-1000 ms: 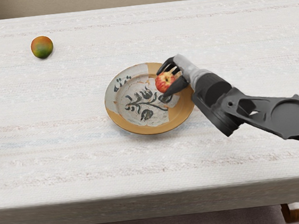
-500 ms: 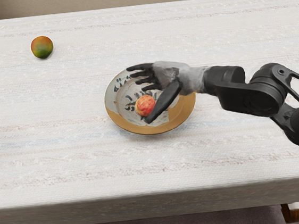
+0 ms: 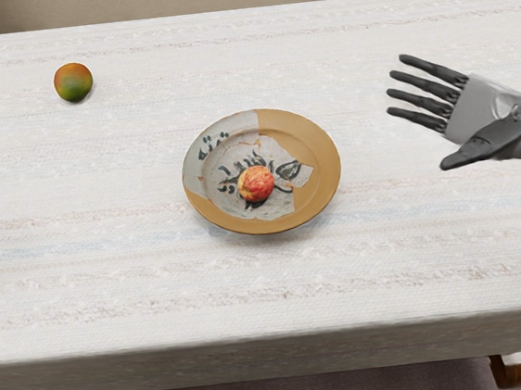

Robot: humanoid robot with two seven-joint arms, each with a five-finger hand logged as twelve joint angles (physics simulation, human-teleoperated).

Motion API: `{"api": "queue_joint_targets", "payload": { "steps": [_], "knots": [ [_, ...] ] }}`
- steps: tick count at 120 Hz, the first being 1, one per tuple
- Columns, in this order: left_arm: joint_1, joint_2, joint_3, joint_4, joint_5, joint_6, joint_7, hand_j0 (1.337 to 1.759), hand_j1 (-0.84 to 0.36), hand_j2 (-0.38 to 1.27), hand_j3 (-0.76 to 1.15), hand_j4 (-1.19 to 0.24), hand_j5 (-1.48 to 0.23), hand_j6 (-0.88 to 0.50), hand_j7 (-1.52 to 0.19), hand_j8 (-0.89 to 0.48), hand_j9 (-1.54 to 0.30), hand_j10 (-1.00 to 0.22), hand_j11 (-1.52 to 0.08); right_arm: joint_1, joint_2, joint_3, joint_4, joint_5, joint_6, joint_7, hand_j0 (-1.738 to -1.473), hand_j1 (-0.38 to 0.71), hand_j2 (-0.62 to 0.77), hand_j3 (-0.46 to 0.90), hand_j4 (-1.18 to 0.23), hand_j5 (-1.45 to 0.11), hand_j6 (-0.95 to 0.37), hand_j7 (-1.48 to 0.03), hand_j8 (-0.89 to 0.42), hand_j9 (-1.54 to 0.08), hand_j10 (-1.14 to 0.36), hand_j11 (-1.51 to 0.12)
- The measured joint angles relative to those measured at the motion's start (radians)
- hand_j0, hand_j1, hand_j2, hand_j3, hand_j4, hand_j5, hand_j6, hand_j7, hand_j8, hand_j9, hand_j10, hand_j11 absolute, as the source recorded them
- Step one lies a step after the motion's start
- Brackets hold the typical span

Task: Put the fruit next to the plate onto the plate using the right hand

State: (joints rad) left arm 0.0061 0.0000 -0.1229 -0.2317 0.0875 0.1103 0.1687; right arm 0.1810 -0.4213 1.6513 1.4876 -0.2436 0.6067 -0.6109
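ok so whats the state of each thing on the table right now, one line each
right hand: open, fingers spread, holding nothing, off to the right of the plate
red fruit: resting on the plate near its middle, nothing touching it
plate: flat on the table, holding the red fruit
green-orange fruit: on the table at the far left, well apart from the plate

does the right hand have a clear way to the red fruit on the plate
Probably yes: the right hand is open, holding nothing, right of the plate, and nothing stands between it and the red fruit.
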Motion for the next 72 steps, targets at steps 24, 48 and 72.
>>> {"api": "queue_joint_targets", "payload": {
  "steps": [24, 48, 72],
  "knots": [
    [0.0, 0.0, 0.0, 0.0, 0.0, 0.0, 0.0, 1.658, 0.34, 0.0, 0.0, -0.01, -0.01, -0.01, -0.01, -0.01, -0.01, -0.01, -0.01, -0.077, -0.005, 0.117, -0.019, 0.01, 0.004, 0.0, -1.658, -0.32, 0.0, 0.0, -0.02, -0.03, -0.02, -0.03, -0.02, -0.03, -0.02, -0.03],
    [0.0, 0.0, 0.0, 0.0, 0.0, 0.0, 0.0, 1.658, 0.34, 0.0, 0.0, -0.01, -0.01, -0.01, -0.01, -0.01, -0.01, -0.01, -0.01, -0.105, 0.001, 0.174, -0.033, 0.012, 0.004, 0.0, -1.658, -0.32, 0.0, 0.0, -0.02, -0.03, -0.02, -0.03, -0.02, -0.03, -0.02, -0.03],
    [0.0, 0.0, 0.0, 0.0, 0.0, 0.0, 0.0, 1.658, 0.34, 0.0, 0.0, -0.01, -0.01, -0.01, -0.01, -0.01, -0.01, -0.01, -0.01, -0.145, 0.006, 0.225, -0.048, 0.087, 0.004, 0.0, -1.658, -0.32, 0.0, 0.0, -0.02, -0.03, -0.02, -0.03, -0.02, -0.03, -0.02, -0.03]
  ]
}}
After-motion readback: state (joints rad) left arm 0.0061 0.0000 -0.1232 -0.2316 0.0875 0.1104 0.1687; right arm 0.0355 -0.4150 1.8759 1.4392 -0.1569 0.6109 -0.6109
